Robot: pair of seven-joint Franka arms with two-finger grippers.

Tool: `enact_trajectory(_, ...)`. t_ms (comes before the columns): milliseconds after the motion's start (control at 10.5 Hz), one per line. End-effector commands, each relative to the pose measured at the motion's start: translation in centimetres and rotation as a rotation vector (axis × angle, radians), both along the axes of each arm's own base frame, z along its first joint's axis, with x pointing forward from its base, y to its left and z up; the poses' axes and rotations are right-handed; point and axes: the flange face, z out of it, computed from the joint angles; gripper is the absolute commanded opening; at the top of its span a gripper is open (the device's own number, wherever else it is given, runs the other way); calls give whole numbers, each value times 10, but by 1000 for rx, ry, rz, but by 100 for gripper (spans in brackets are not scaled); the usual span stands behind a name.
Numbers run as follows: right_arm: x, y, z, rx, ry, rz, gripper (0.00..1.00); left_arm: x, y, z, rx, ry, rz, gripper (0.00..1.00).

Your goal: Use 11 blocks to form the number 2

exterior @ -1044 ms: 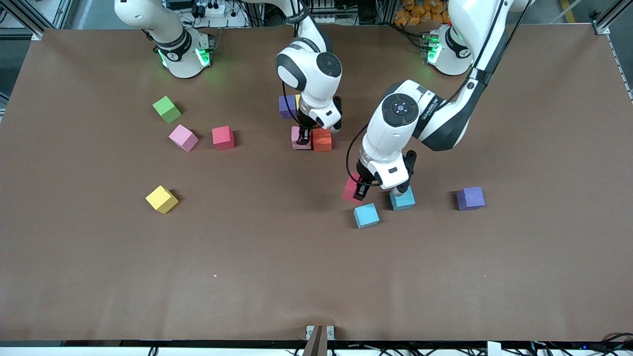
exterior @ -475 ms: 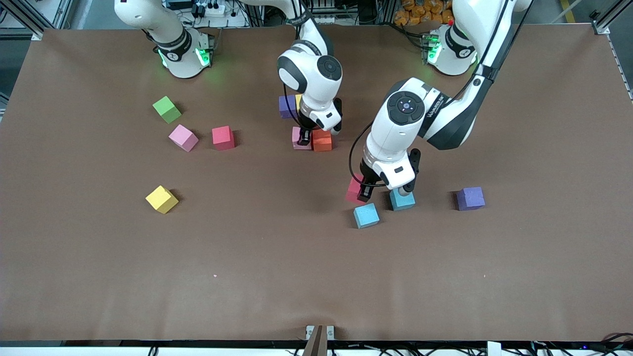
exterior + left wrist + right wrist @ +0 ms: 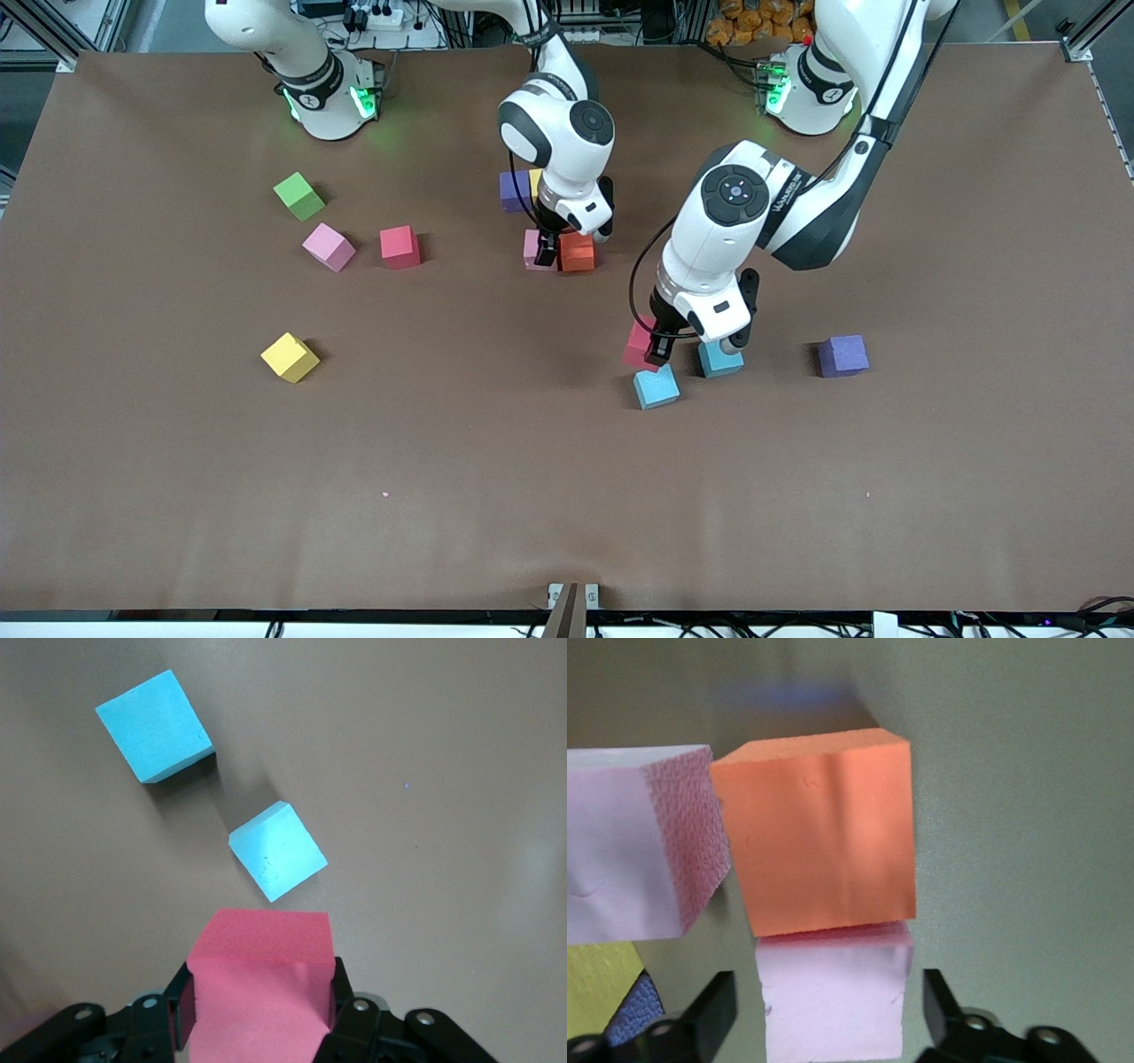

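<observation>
Straddling the pink cube [image 3: 833,1001] beside the orange cube [image 3: 819,837], the right gripper [image 3: 824,1010] stands open; the left gripper [image 3: 261,1010] clamps a red cube [image 3: 261,979] over blue cubes [image 3: 276,850]

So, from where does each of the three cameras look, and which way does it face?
Front view: high across the table, facing both arms' bases; shows both arms.
Left wrist view: on the left arm, looking down at two blue blocks; left hand holds a red block.
Right wrist view: on the right arm, looking down at an orange block; right hand open around a pink block.
Shared: front view also shows that red block.
</observation>
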Motion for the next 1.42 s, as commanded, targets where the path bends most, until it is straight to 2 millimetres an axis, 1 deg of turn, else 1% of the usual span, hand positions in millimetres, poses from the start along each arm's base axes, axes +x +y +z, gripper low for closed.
enact_trajectory(0, 4, 2, 4, 2, 8, 14, 100, -2, 1, 8, -12, 16, 20, 0)
enact_trajectory(95, 4, 3, 6, 3, 9, 16, 100, -2, 1, 7, -11, 17, 20, 0)
enact_trajectory(285, 3, 1, 16, 4, 24, 8, 100, -2, 1, 4, -10, 22, 24, 0)
enact_trajectory(664, 6, -7, 56, 21, 67, -23, 100, -4, -1, 1, -8, 28, 20, 0)
enact_trajectory(759, 16, -15, 68, 31, 68, -46, 100, -5, -2, 1, -8, 28, 20, 0)
enact_trajectory(854, 32, -28, 81, 34, 62, -81, 100, -7, -6, -1, -9, 30, 23, 0)
enact_trajectory(949, 53, -46, 94, 35, 45, -127, 100, -11, -13, -5, -11, 41, 47, 0)
enact_trajectory(1044, 78, -69, 108, 39, 20, -185, 100, -19, -25, -7, -19, 54, 106, 0)
enact_trajectory(1139, 100, -97, 120, 24, 11, -250, 100, -23, -31, -8, -23, 59, 137, 0)
enact_trajectory(1234, 120, -131, 129, -13, 20, -325, 100, -31, -41, -9, -25, 65, 142, 0)
enact_trajectory(1329, 143, -170, 138, -38, 6, -406, 100, -40, -53, -13, -28, 74, 162, 0)
